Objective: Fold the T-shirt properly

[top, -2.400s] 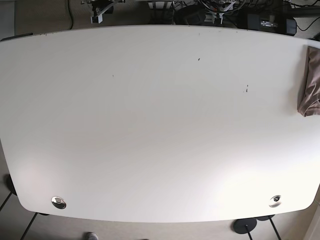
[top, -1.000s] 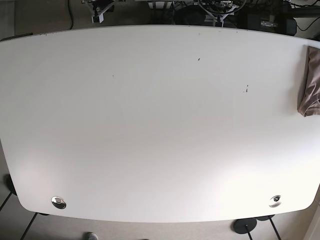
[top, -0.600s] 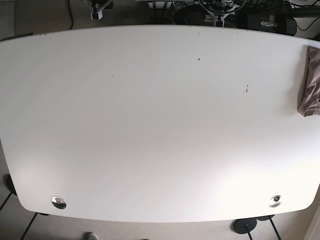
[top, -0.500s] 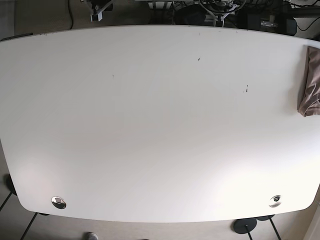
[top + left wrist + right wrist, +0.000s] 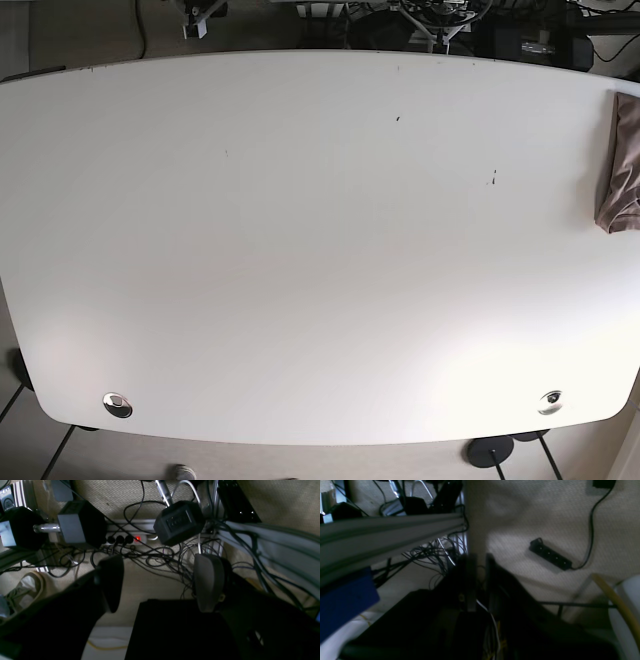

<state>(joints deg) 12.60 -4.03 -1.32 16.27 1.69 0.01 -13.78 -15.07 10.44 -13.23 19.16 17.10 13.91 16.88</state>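
Note:
The T-shirt (image 5: 621,165) is a brownish bunched cloth at the far right edge of the white table (image 5: 300,250), partly cut off by the frame. Both arms are pulled back behind the table's far edge, with only small parts showing at the top of the base view. My left gripper (image 5: 160,580) is open and empty, its fingers (image 5: 208,580) wide apart above floor cables. My right gripper (image 5: 480,580) is shut with nothing seen between its fingers (image 5: 471,580), above carpet. Neither wrist view shows the T-shirt.
Two round metal inserts (image 5: 118,404) (image 5: 550,401) sit near the table's front corners. Behind the table lie a power strip (image 5: 130,538), black adapters (image 5: 178,522) and tangled cables. A black power strip (image 5: 550,557) lies on the carpet, with an aluminium rail (image 5: 390,533) to its left.
The arm parts at the top edge of the base view have shifted only slightly. The T-shirt has not moved.

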